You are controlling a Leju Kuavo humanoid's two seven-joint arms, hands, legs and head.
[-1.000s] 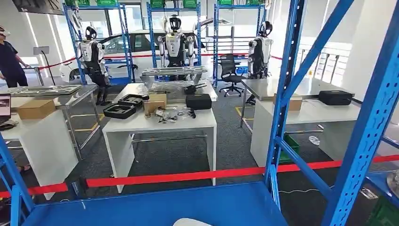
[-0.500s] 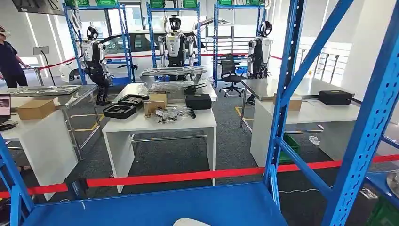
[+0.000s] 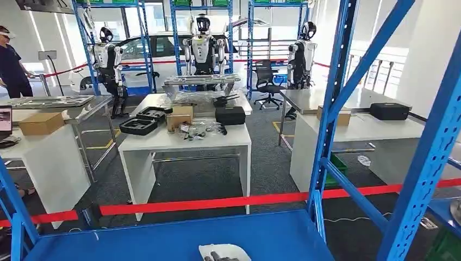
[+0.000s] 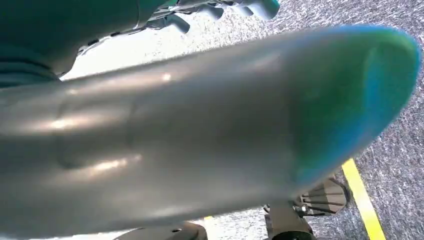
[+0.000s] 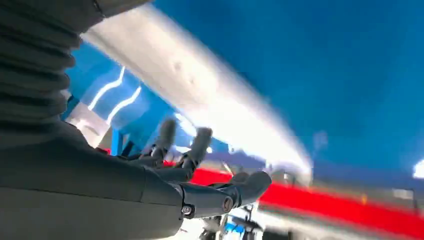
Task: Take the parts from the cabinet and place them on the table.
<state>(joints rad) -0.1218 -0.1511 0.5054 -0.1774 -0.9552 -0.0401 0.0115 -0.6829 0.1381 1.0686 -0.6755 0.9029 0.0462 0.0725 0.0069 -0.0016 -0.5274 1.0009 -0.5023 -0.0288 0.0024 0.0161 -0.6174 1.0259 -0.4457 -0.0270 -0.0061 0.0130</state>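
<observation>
A pale silver part [image 3: 224,252] pokes up at the bottom edge of the head view, over the blue cabinet shelf [image 3: 163,239], with dark fingers [image 3: 216,256] showing on it. In the left wrist view a long silver part [image 4: 200,135] crosses the picture close to the camera. My left hand [image 4: 220,9] curls its fingers over the part's far edge, above grey carpet. In the right wrist view my right hand [image 5: 200,175] has its fingers spread with nothing between them. A blurred silver part [image 5: 200,95] lies just beyond them against the blue shelf.
Blue cabinet uprights and braces [image 3: 331,109] stand at the right. A red barrier tape [image 3: 217,203] runs behind the shelf. Beyond it stands a white table [image 3: 185,142] with black cases and boxes, more tables to either side, other robots at the back, and a person [image 3: 11,65] far left.
The pale part has risen further into the bottom of the head view, and dark fingers now show on it. The whole picture has shifted slightly.
</observation>
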